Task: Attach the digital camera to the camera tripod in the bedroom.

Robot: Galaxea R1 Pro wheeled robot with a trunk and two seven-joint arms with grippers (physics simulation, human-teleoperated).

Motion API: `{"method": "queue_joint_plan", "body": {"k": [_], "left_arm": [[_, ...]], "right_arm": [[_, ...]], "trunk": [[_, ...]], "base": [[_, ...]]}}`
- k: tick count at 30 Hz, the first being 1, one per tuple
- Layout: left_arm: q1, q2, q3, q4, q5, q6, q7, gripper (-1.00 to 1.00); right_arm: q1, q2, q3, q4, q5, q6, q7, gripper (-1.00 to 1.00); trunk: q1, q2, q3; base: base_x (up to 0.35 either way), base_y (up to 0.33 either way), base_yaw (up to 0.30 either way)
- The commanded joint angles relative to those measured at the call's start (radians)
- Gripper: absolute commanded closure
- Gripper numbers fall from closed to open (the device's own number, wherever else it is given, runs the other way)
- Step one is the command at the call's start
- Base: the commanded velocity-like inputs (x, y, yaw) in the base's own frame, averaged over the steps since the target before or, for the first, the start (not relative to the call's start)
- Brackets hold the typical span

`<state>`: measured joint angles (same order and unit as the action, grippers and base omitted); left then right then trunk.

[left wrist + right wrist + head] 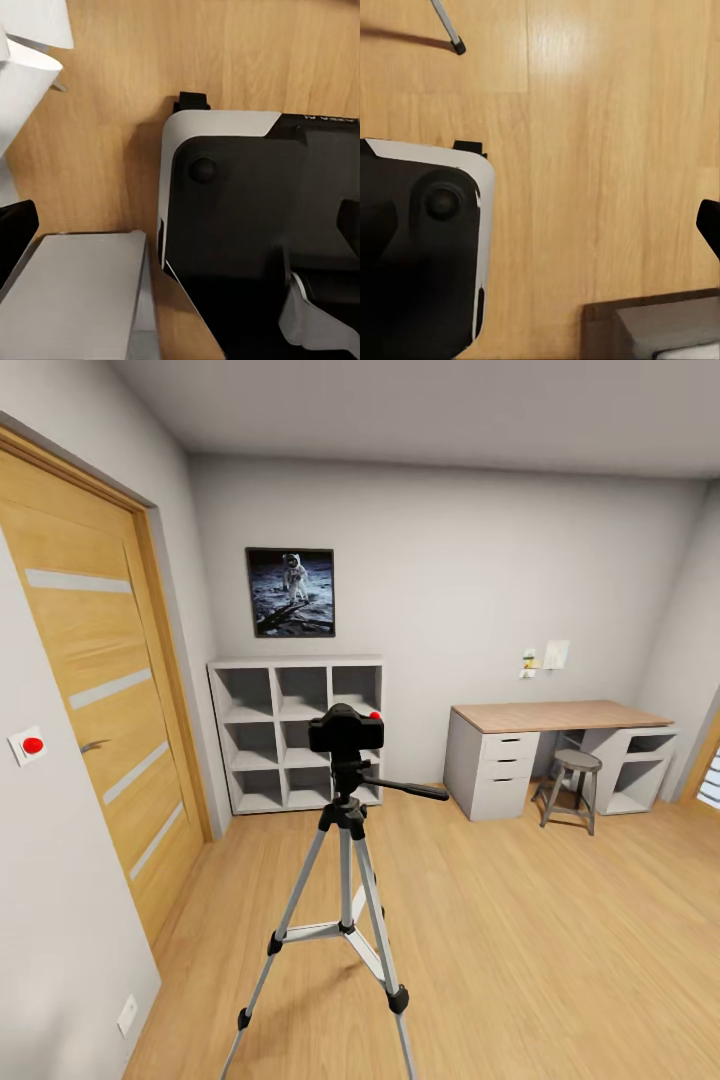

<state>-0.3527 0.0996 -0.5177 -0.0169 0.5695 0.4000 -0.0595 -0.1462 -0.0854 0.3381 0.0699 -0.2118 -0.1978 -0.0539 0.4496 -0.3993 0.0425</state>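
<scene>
Sitting already on the camera tripod (pixel 345 900) head, digital camera (pixel 346 731) upright, dead ahead in the bedroom, pan handle pointing right. Neither arm visibly nearer; cannot tell whether either gripper is open or closed. Wrist views facing wood floor (pixel 600 150).

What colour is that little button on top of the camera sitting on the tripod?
Red. The small button on the boxy black digital camera shows best in the head view.

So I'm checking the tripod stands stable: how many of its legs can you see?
3. One leg of the camera tripod runs down toward the door side, one toward the desk side, and one is at the back, mostly hidden behind the desk-side leg.
</scene>
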Motion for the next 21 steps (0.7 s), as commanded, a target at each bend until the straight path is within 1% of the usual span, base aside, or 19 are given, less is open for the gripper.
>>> {"method": "queue_joint_plan", "body": {"k": [1, 6, 9, 14, 19, 21], "left_arm": [[0.007, -0.001, -0.008, -0.002, 0.007, 0.005, -0.003, -1.0], [0.036, -0.002, -0.009, -0.002, 0.007, 0.006, -0.003, -1.0], [0.064, -0.008, -0.009, -0.002, 0.007, 0.006, -0.003, -1.0], [0.089, -0.013, -0.009, -0.002, 0.007, 0.006, -0.002, -1.0], [0.108, -0.015, -0.009, -0.002, 0.007, 0.008, -0.002, -1.0], [0.121, -0.015, -0.009, -0.002, 0.007, 0.008, -0.001, -1.0]], "right_arm": [[0.01, 0.004, 0.009, 0.004, -0.009, -0.006, 0.0, -1.0], [0.038, 0.013, 0.009, 0.004, -0.009, -0.004, 0.0, -1.0], [0.061, 0.015, 0.009, 0.004, -0.009, -0.002, 0.0, -1.0], [0.087, 0.021, 0.009, 0.004, -0.01, 0.006, 0.0, -1.0], [0.109, 0.03, 0.009, 0.005, -0.016, 0.04, 0.0, -1.0], [0.117, 0.032, 0.009, 0.005, -0.029, 0.067, 0.001, -1.0]], "trunk": [[0.0, -0.001, 0.0], [0.0, -0.001, 0.0], [0.0, -0.001, 0.0], [0.0, -0.001, 0.0], [0.0, -0.001, 0.0], [0.0, -0.001, 0.0]], "base": [[0.0, 0.0, 0.0], [0.0, 0.0, 0.0], [0.0, 0.0, 0.0], [0.0, 0.0, 0.0], [0.0, 0.0, 0.0], [0.0, 0.0, 0.0]]}}
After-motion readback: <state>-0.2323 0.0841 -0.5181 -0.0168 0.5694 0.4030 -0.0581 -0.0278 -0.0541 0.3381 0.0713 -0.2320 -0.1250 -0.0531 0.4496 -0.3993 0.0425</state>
